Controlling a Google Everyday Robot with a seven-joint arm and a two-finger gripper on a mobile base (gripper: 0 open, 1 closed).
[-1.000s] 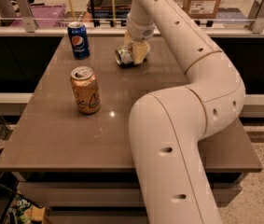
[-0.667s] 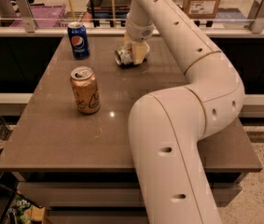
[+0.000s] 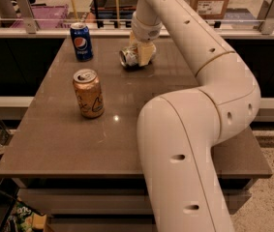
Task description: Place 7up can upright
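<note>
While the silvery-white aluminium 7up can [image 3: 128, 57] lies on its side at the upper centre of the brown table [image 3: 54, 144], long axis pointing lower left, the gripper [image 3: 140, 56] sits over its right end, fingers [image 3: 147, 53] apparently clenched on it.
</note>
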